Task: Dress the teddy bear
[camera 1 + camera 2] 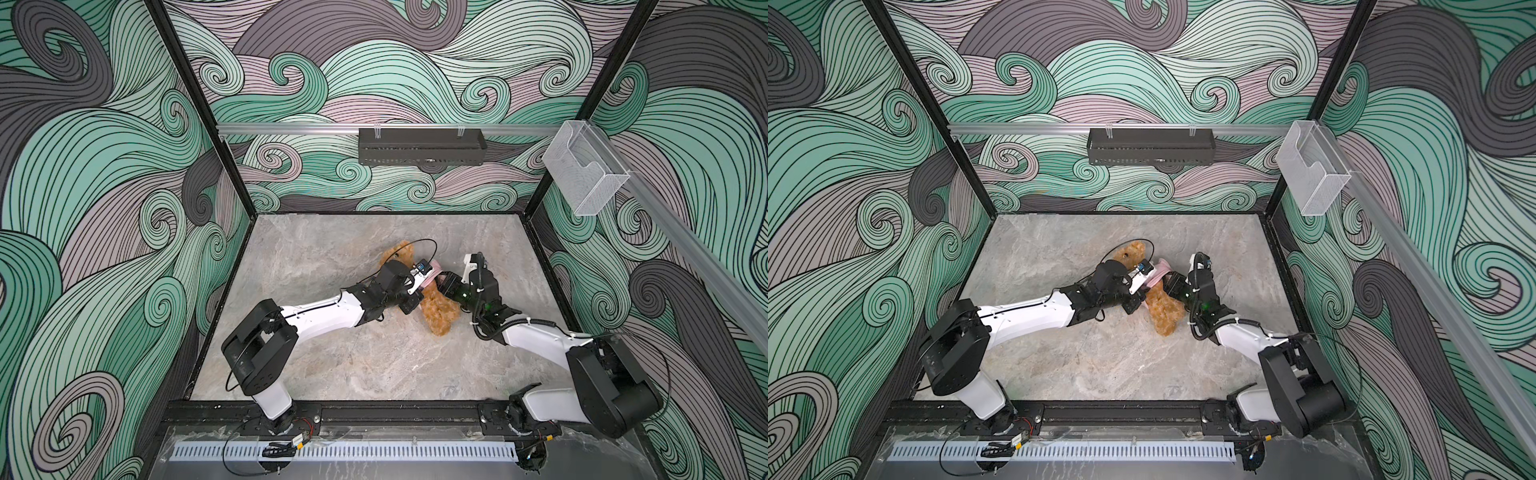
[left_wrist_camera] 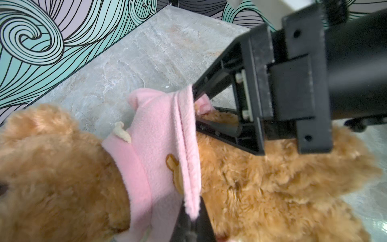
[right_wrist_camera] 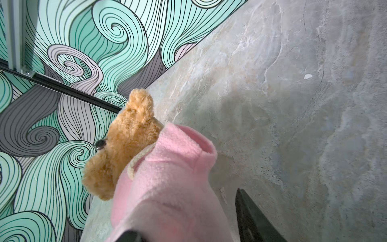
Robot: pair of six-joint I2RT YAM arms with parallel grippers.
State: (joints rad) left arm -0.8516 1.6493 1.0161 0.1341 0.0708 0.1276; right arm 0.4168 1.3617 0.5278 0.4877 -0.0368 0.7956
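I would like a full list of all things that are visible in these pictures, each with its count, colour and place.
teddy bear: one, golden-brown, lying mid-table between the two arms
pink garment: one, pink with an orange bear patch, pulled down over the bear's upper body
table: one, grey marble look, under everything
walls: three, teal and grey swirls, around the table
perforated tray: one, black, hung at the back wall
clear holder: one, transparent, at the right wall
left arm: one, white and black, left of the bear; jaws shut on the garment's hem
right arm: one, white and black, right of the bear; jaws apart at the garment
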